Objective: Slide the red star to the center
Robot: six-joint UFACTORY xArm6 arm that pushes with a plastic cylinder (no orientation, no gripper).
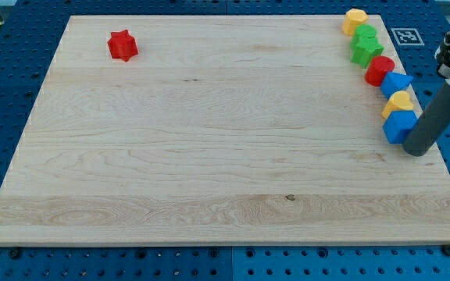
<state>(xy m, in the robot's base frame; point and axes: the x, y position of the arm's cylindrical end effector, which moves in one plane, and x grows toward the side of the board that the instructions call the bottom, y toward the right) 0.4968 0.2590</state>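
Note:
The red star (122, 45) lies near the top left corner of the wooden board (209, 156). My tip (416, 150) rests on the board at the view's right edge, touching or just beside the lower right of a blue block (399, 125). The star is far to the left of my tip, across the whole board.
A row of blocks runs down the board's right edge: a yellow block (355, 19), a green block (365, 32), a green star (366, 50), a red round block (379, 70), a blue block (398, 82), a yellow block (401, 101), another blue block. A fiducial tag (404, 36) lies off the board.

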